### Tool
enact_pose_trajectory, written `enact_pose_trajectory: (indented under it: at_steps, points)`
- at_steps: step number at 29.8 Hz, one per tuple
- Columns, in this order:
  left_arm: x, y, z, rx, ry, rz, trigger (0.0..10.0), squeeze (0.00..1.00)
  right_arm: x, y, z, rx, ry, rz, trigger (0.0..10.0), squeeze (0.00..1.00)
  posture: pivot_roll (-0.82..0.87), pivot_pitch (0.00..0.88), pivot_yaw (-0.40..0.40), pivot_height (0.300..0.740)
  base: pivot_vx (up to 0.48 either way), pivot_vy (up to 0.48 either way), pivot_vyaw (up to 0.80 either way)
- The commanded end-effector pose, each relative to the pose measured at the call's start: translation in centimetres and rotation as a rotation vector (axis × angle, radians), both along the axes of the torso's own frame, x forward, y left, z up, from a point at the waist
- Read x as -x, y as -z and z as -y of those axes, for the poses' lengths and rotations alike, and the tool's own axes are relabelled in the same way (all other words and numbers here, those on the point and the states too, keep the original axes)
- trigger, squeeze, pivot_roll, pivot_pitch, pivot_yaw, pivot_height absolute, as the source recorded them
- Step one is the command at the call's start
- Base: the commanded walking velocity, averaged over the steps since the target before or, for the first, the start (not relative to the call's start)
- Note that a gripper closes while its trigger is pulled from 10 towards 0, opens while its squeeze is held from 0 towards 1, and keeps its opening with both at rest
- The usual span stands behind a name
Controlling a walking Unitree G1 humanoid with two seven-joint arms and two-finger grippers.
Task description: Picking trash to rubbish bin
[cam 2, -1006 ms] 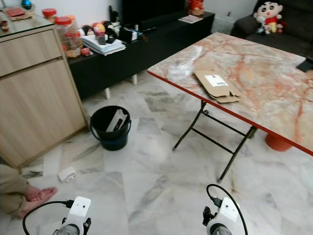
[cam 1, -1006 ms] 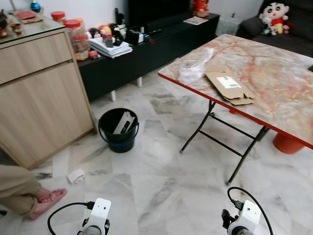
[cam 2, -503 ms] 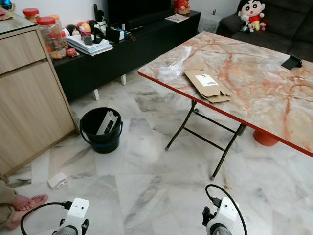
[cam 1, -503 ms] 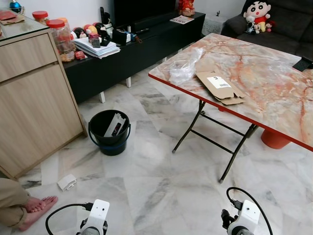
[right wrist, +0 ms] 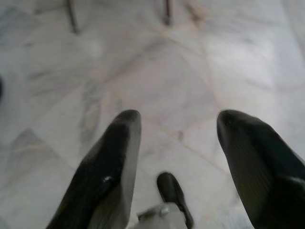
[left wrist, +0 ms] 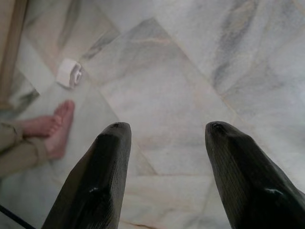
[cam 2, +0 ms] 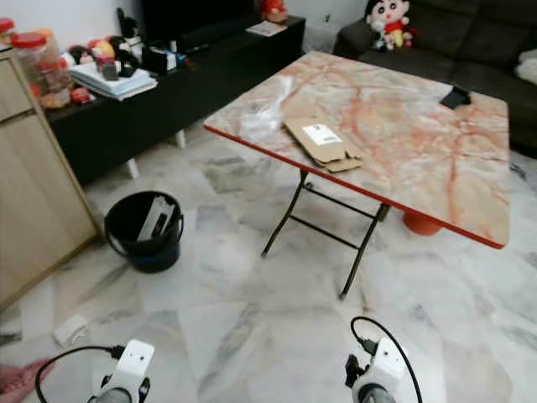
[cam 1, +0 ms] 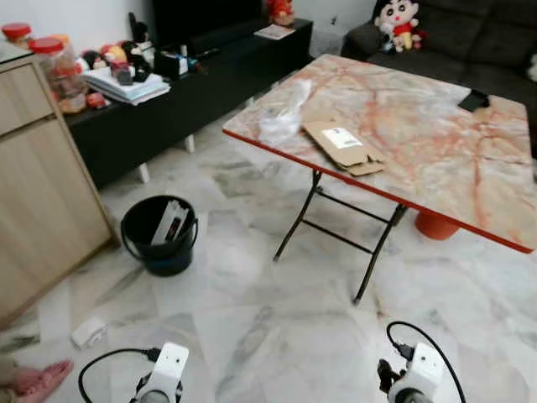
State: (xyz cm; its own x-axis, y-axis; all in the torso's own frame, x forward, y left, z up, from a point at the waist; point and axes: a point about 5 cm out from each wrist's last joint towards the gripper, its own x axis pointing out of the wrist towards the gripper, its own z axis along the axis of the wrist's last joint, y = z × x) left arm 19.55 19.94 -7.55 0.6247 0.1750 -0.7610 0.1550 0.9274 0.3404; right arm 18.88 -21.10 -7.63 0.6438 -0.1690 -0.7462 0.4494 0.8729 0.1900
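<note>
Trash: one flattened cardboard box [cam 1: 342,145] and one clear plastic bag [cam 1: 280,117] lie on the folding table [cam 1: 436,159], ahead of both grippers, the box's long axis slanting away leftward. One white scrap [left wrist: 69,72] is seen beyond the left gripper [left wrist: 164,131], whose fingers are spread; the right gripper [right wrist: 178,125], likewise spread and empty, is judged nearer the table. One black bucket [cam 1: 159,235] stands ahead-left.

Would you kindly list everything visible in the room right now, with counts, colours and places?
Folding table: one, orange marble top, right.
Flattened cardboard box: one, brown, on the table.
Clear plastic bag: one, on the table's corner.
Bucket: one, black, on the floor, trash inside.
White scrap: one, floor near the cabinet.
Wooden cabinet: one, left.
TV bench: one, black, cluttered.
Sofa: dark, with plush doll.
Person's foot: bare, floor.
Left gripper, right gripper: fingers open, high over the floor.
</note>
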Motion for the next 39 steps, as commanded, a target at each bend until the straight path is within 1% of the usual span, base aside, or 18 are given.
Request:
enact_pose_trajectory:
  at_steps: [1,10,24,29,36,39]
  points:
    - [0.0,0.1,0.7,0.014,0.006,-0.007,10.0,0.0,0.2,0.0,0.7,0.018,0.009,-0.005,10.0,0.0,0.19,0.0,-0.058,0.74,0.0,0.0,-0.77]
    - [-0.2,0.0,0.7,0.015,0.009,0.0,10.0,0.0,0.3,0.0,0.6,0.015,0.01,-0.006,10.0,0.0,0.19,0.0,-0.055,0.74,0.0,0.0,-0.77]
    - [-0.1,0.1,0.7,0.018,0.007,-0.003,10.0,0.0,0.2,0.0,0.5,0.01,0.009,0.001,10.0,0.0,0.19,0.0,-0.053,0.74,0.0,0.0,-0.77]
    - [-0.1,0.1,0.7,0.019,0.008,-0.005,10.0,0.0,0.1,-0.1,0.5,0.009,0.016,0.01,10.0,0.0,0.19,0.0,-0.053,0.74,0.0,0.0,0.0]
    - [-0.2,0.0,0.8,0.025,0.006,0.005,10.0,0.0,-0.9,-0.7,0.7,0.012,0.023,0.051,10.0,0.0,0.2,0.0,-0.05,0.74,0.0,0.0,0.0]
    - [-0.7,-0.3,0.7,0.025,0.003,0.032,10.0,0.0,-1.6,-1.1,0.9,0.026,0.018,0.079,10.0,0.0,0.2,0.0,-0.051,0.74,0.0,0.0,0.0]
